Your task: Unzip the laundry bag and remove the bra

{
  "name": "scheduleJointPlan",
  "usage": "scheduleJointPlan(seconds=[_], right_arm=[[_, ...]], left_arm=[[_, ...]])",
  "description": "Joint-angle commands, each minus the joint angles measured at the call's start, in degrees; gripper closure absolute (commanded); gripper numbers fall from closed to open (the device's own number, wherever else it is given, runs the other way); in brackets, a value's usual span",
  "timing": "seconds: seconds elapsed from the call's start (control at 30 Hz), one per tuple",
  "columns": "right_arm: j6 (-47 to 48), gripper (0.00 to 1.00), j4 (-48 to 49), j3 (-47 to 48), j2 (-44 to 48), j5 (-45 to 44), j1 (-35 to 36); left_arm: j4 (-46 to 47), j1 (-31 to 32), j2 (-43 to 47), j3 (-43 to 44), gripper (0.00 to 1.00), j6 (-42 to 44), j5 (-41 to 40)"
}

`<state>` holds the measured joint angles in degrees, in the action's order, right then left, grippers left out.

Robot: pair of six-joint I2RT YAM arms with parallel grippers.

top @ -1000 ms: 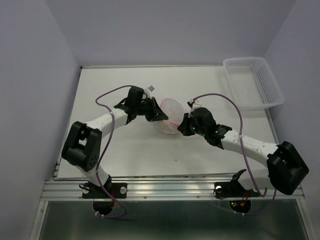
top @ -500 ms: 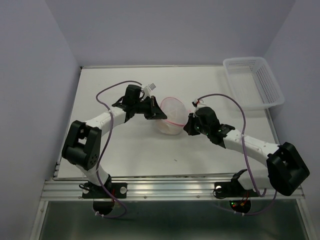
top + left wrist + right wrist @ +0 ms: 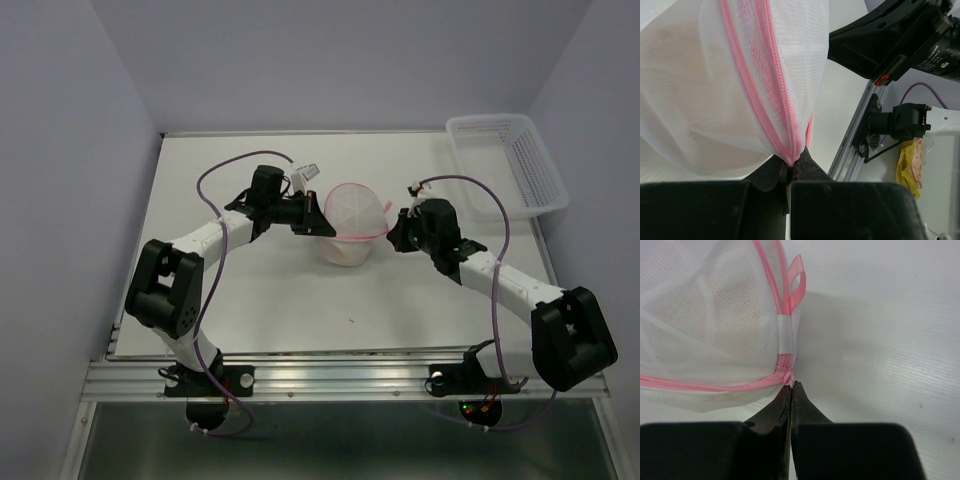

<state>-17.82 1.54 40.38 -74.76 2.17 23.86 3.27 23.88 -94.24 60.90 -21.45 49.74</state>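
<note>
Mid-worktop (image 3: 250, 300), bag (image 3: 350, 228) sits btwn arms: left end effector (image 3: 320, 224) pinched shut on pink rim (image 3: 765, 85), right end effector (image 3: 392, 236) shut on zip pull (image 3: 788, 377). That rim runs left-right btwn them; bra (image 3: 685, 65) inside, beige thru mesh.

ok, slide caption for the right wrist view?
Right gripper, fingers shut, pinches the pink zipper end on the translucent mesh laundry bag, below its pink hang loop.

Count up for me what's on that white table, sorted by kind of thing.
Robot arms: 2, with the left gripper and right gripper each pinching the bag's pink rim
Mesh laundry bag: 1
White lattice basket: 1
Total: 4
</note>
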Motion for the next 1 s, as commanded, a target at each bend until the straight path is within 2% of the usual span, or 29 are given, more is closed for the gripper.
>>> scheduleJointPlan(seconds=[0.0,0.1,0.27,0.47,0.53,0.6,0.63,0.7,0.73,0.77,0.83,0.97], right_arm=[[7.3,0.99,6.8,-0.9,-0.6,-8.6,-3.6],[8.3,0.99,6.8,0.6,-0.7,-7.5,-4.4],[9.5,0.99,6.2,0.6,1.2,2.7,-4.4],[11.1,0.99,5.2,-0.7,2.3,2.0,-4.4],[11.1,0.99,4.5,-0.3,2.2,2.8,-4.4],[10.4,0.99,3.7,0.8,2.0,5.8,-4.4],[8.9,0.99,3.8,1.1,1.9,9.5,-4.4],[8.1,0.99,4.5,0.8,2.2,12.8,-3.0],[7.5,0.99,5.0,0.4,2.4,13.1,-2.2],[6.5,0.99,5.2,0.0,3.0,14.2,-1.5],[4.7,0.99,5.2,-1.1,3.5,15.0,0.2],[3.4,0.99,5.3,-3.2,4.9,15.6,0.8]], left_arm=[[-2.7,-1.7,1.5,1.9,1.0,4.4,2.2],[-3.2,-1.7,1.1,2.5,1.0,3.6,0.5],[-5.1,-1.7,-0.9,5.0,1.0,3.2,-0.5],[-7.6,-1.6,-1.9,7.6,1.0,5.5,-1.4],[-9.0,-1.6,-2.5,9.1,0.99,5.1,-4.3],[-10.7,-1.6,-4.6,11.0,0.77,4.7,-4.9],[-11.3,-1.6,-5.2,12.5,0.6,4.2,-4.3],[-10.5,-1.6,-6.1,13.2,0.43,3.1,-2.8],[-10.0,-1.6,-6.1,13.4,0.4,2.6,-3.1],[-9.5,-1.6,-6.0,13.5,0.27,2.0,-3.2],[-9.0,-1.6,-6.2,13.6,0.12,1.2,-3.2],[-8.5,-1.7,-6.4,12.9,0.09,-0.5,-3.6]])
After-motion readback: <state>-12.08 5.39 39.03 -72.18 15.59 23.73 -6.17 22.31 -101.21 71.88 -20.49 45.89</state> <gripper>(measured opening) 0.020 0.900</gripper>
